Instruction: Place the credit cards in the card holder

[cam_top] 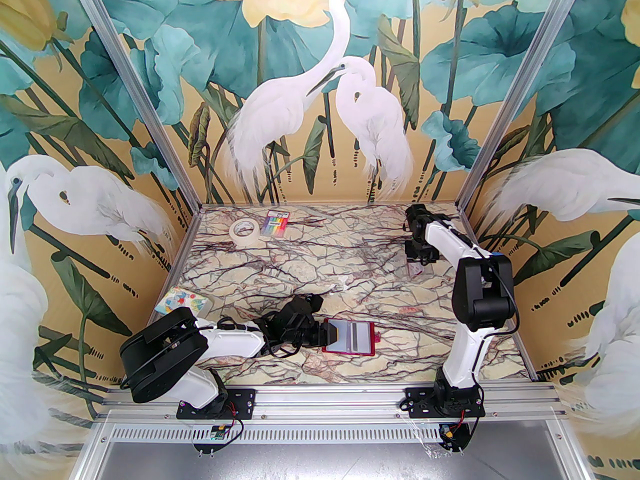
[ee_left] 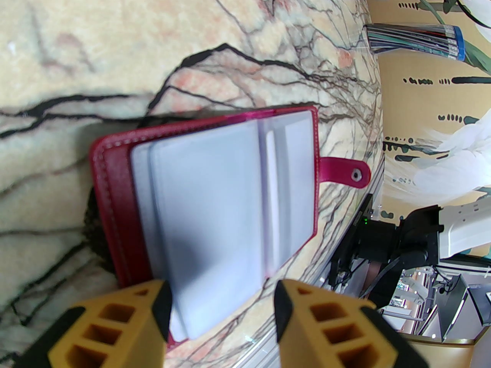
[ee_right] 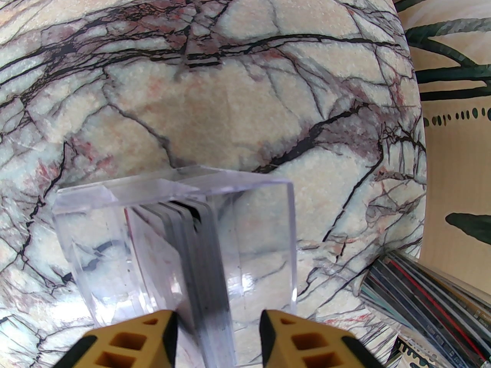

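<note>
Near the front edge of the table [cam_top: 300,273], straddles one end of the open card holder [cam_top: 350,338] with left gripper [ee_left: 221,301] unclenched, brackets credit cards [ee_right: 203,251] in a clear case [ee_right: 264,243] toward the far right corner, right gripper [ee_right: 218,328] parted, bare marble between.

Bright, even light. Card holder [ee_left: 111,190] casts a soft shadow; its pages are blurred. Wrist views bow the counter [ee_right: 230,109] at edges. Faint glare on clear case [ee_right: 264,220].

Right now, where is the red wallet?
In the top view, the red wallet lies open on the table near its near edge, about the middle, just right of the left gripper.
</note>
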Action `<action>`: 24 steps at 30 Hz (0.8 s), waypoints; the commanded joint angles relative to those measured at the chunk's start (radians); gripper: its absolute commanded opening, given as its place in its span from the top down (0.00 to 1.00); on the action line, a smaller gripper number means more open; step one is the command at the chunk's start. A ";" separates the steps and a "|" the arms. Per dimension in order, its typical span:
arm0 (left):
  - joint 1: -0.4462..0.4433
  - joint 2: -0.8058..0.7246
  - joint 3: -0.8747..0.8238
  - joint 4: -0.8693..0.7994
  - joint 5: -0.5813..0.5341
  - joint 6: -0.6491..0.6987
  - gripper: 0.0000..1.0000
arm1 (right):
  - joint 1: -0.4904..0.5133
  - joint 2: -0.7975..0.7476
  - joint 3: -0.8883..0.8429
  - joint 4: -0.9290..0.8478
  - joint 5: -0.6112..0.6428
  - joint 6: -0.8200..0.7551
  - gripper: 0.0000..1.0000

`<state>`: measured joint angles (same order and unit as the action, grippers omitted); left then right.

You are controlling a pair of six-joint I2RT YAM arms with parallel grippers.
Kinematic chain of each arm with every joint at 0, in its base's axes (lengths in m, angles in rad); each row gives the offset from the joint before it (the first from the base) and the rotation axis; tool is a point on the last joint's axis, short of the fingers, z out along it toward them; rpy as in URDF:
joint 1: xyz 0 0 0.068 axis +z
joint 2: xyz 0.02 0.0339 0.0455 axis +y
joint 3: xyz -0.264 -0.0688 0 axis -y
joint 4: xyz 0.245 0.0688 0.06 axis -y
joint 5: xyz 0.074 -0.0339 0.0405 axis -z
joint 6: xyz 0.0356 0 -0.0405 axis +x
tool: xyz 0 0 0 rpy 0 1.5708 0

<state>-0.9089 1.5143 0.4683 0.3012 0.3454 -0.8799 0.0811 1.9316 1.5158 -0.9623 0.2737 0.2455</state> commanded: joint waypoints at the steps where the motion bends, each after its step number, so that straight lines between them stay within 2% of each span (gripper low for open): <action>1: 0.005 0.036 0.002 -0.025 -0.005 0.002 0.50 | -0.006 -0.014 0.026 -0.023 0.025 -0.003 0.63; 19: 0.005 0.040 0.007 -0.029 -0.002 0.002 0.50 | 0.000 -0.039 0.039 -0.046 0.024 0.003 0.80; 20: 0.004 0.040 0.007 -0.030 -0.002 0.002 0.50 | 0.002 -0.040 0.037 -0.047 0.024 0.002 0.84; 24: 0.005 0.042 0.006 -0.031 -0.002 0.001 0.50 | 0.008 -0.046 0.044 -0.057 0.041 0.000 0.85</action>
<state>-0.9089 1.5208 0.4713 0.3080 0.3466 -0.8799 0.0845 1.9293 1.5295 -0.9947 0.2779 0.2459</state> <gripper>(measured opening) 0.499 0.154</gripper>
